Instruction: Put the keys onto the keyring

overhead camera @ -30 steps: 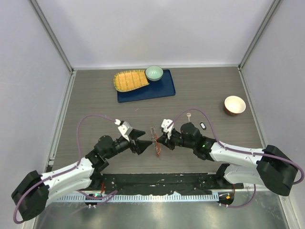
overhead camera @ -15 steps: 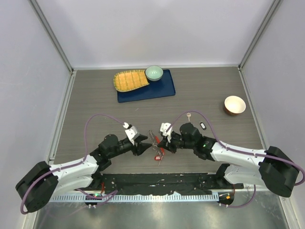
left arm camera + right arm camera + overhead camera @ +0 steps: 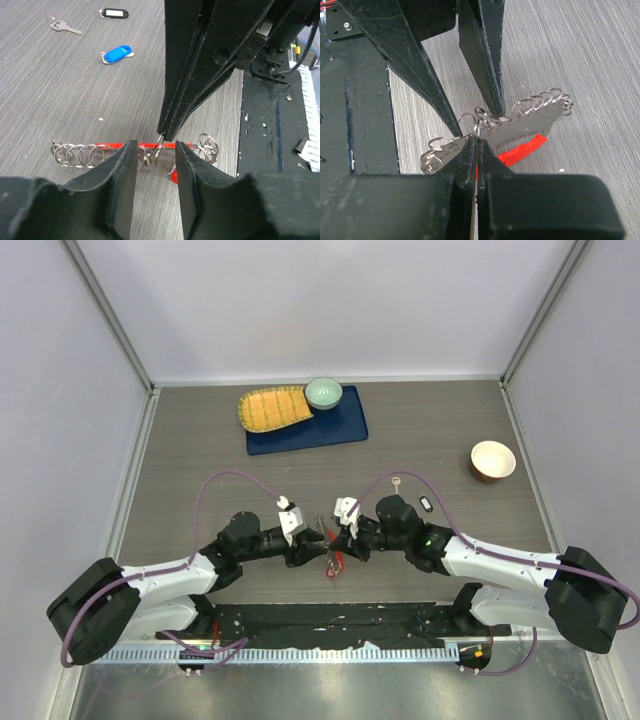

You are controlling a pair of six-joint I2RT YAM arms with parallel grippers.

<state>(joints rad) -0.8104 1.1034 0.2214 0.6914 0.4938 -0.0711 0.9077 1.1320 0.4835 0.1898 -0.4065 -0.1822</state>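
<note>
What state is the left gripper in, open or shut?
Open. The left gripper has its fingers apart, straddling the keyring.

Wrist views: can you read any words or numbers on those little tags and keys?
No text can be read in any view.
Black key tag with white label: label too small to read.
Blue plastic-headed key: no writing shows.
Grey metal keyring with red plastic tag: tiny marks by its holes, too blurred to read.
</note>
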